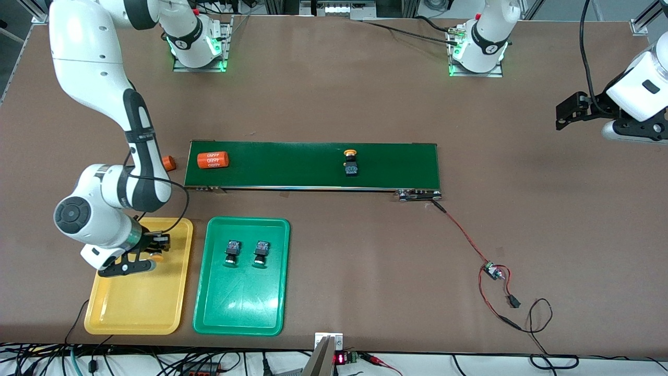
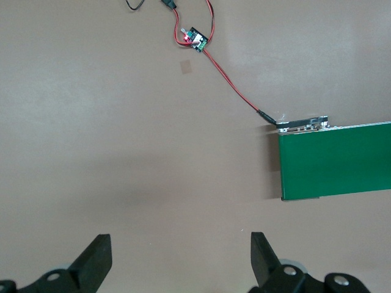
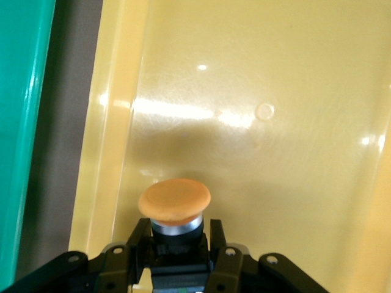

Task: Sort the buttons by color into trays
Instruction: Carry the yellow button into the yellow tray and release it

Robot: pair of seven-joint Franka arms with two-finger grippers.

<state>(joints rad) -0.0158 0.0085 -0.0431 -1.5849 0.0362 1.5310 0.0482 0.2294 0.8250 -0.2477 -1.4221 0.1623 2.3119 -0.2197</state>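
Buttons lie in three places in the front view. Two green-capped buttons sit side by side in the green tray, in the part of it farther from the front camera. One yellow-capped button lies on the dark green belt, with an orange cylinder at the belt's end toward my right arm and a second orange cylinder just off that end on the tabletop. My right hand hangs low over the yellow tray, in its part farther from the front camera, beside the green tray, and an orange cap shows between its fingers. My left hand waits up over the bare tabletop at the left arm's end. A red wire runs from the belt to a small circuit board.

From my left wrist, the left hand has its fingers spread wide, with nothing between them, above brown tabletop; the belt's end and the circuit board show farther off.

From my right wrist, the right hand pinches an orange-capped button by its dark body, the cap pointing out over the yellow tray's floor. The green tray's rim runs alongside.
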